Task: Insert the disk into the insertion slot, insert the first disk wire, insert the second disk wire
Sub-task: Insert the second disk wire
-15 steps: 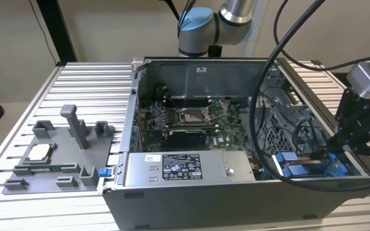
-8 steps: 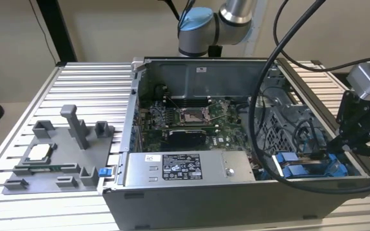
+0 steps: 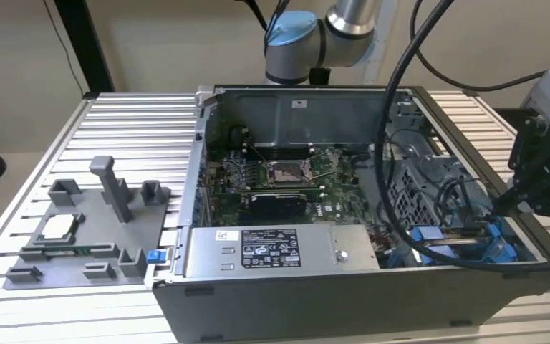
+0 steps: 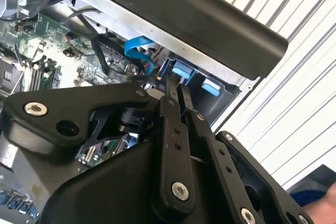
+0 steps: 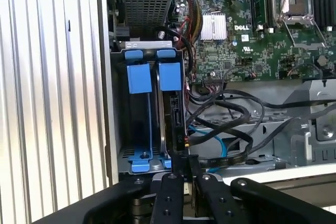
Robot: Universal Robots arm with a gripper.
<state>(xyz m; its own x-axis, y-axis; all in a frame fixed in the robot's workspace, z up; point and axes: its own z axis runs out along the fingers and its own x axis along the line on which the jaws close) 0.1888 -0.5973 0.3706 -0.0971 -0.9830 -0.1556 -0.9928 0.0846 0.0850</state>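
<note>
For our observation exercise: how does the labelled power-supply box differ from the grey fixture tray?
The power-supply box sits inside the computer case; the fixture tray lies outside on the ribbed table. The box bears a label; the tray carries upright posts. Both are grey.

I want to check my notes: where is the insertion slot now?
In the exterior view the insertion slot sits in the near corner of the computer case, on the exterior view's right, just below the end effector.
</note>
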